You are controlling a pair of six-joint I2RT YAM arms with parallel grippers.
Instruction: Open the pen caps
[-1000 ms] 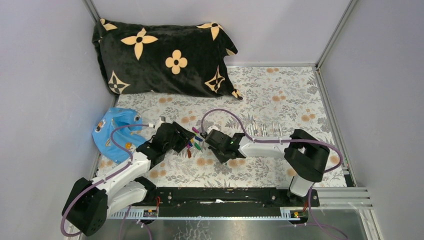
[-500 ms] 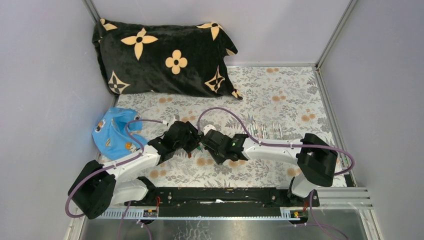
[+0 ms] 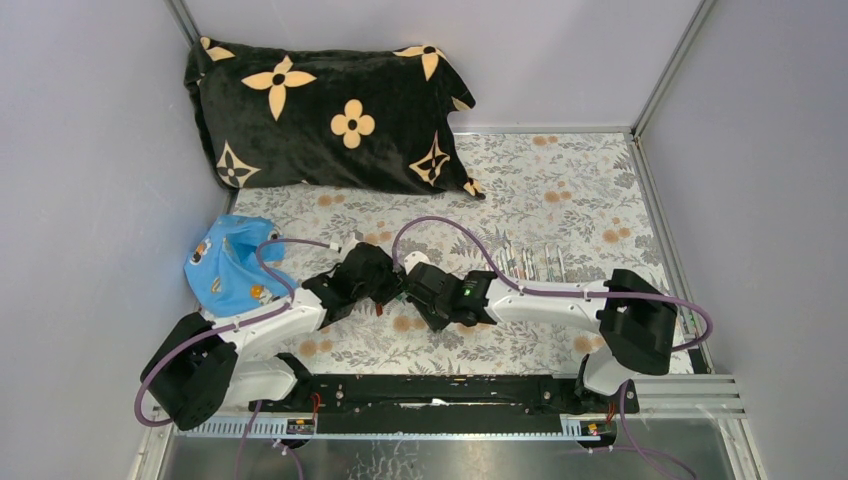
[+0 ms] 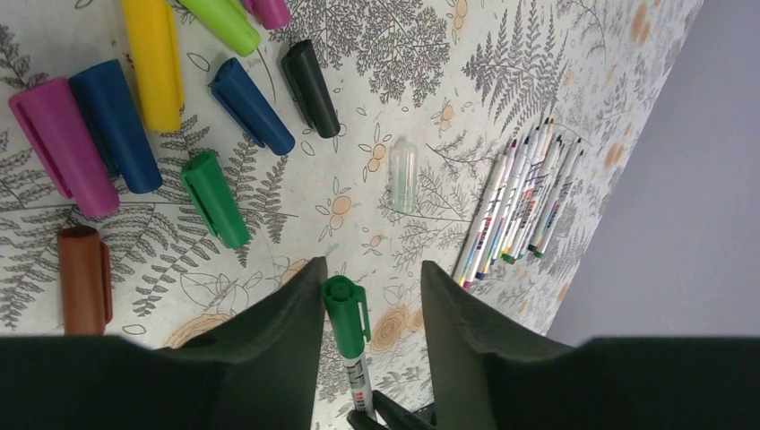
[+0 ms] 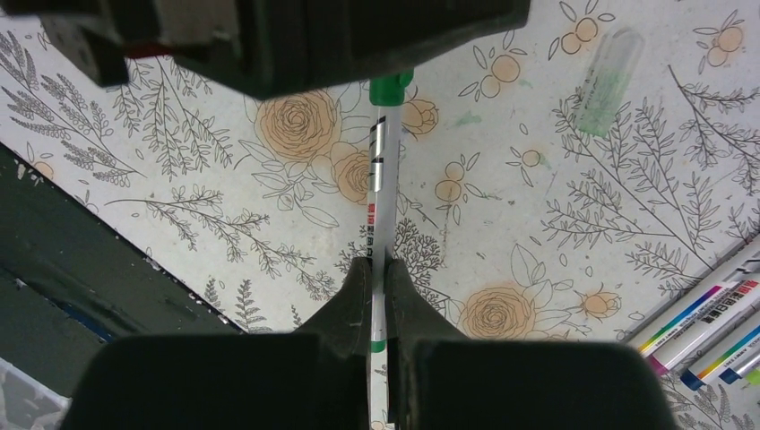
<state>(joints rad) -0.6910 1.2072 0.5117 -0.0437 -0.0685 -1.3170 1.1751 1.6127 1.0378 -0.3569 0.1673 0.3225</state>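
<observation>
My right gripper (image 5: 378,269) is shut on the white barrel of a pen (image 5: 380,179), holding it above the table. The pen's green cap (image 4: 345,309) sits between the fingers of my left gripper (image 4: 372,269). Those jaws are open: the cap rests against the left finger and a gap remains on the right. Several loose pen caps lie on the cloth beyond, among them purple (image 4: 61,143), blue (image 4: 115,125), yellow (image 4: 154,54) and black (image 4: 310,88). In the top view the two grippers meet at mid-table (image 3: 400,285).
A row of uncapped pens (image 4: 520,202) lies to the right, with a clear cap (image 4: 403,173) beside it. A black flowered pillow (image 3: 330,110) fills the back left. A blue cloth (image 3: 228,265) lies at the left edge. Grey walls enclose the table.
My left arm has swung right to meet the right gripper, and its jaws have narrowed around the green cap. The right gripper has shifted slightly left, still holding the pen.
</observation>
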